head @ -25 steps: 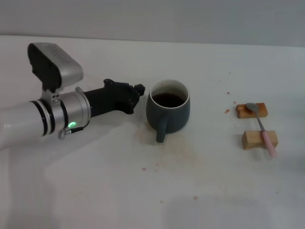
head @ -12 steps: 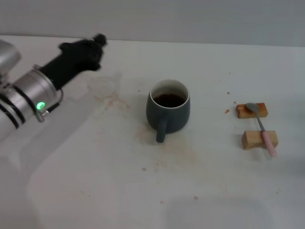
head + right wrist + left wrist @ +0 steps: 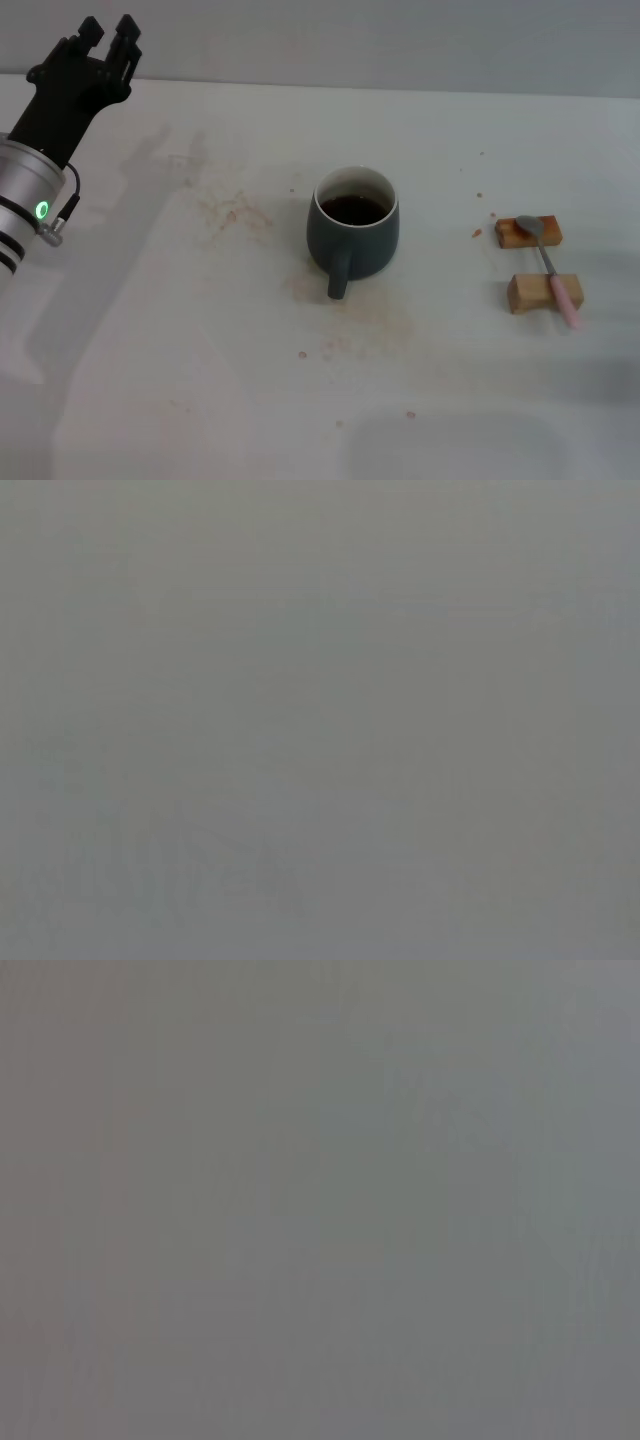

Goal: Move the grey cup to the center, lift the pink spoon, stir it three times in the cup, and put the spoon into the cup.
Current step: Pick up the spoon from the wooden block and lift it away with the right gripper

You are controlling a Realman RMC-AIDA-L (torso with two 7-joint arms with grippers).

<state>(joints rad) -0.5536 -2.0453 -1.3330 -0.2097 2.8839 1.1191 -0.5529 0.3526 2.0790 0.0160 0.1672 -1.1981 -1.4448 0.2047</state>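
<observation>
The white table (image 3: 200,400) is marked with faint reddish stains and specks around its middle. The left arm (image 3: 25,190) reaches up over the far left corner, well apart from everything on the table; its black left gripper (image 3: 108,33) points toward the far wall, the two fingertips standing slightly apart with nothing between them. The right arm is not in view, and both wrist views show only flat grey.

The grey cup (image 3: 353,232) stands upright about mid-table, dark liquid inside, its handle turned toward the near edge. To my eye the cup already sits where it belongs, so the step in hand is the spoon.

Off to the right, two small wooden blocks lie one behind the other: the far block (image 3: 529,234) and the near block (image 3: 543,292). The pink spoon (image 3: 549,271) bridges them, its grey bowl on the far block, its pink handle end over the near block and pointing past it toward the near edge.

Being propped up, the spoon leaves a gap under its stem between the blocks. A good pick would probably close across the stem or handle there, from above, and lift straight up so neither block is dragged along. The spoon is slim, so a centred, square grip matters; carried tilted, it could clip the cup's rim.
</observation>
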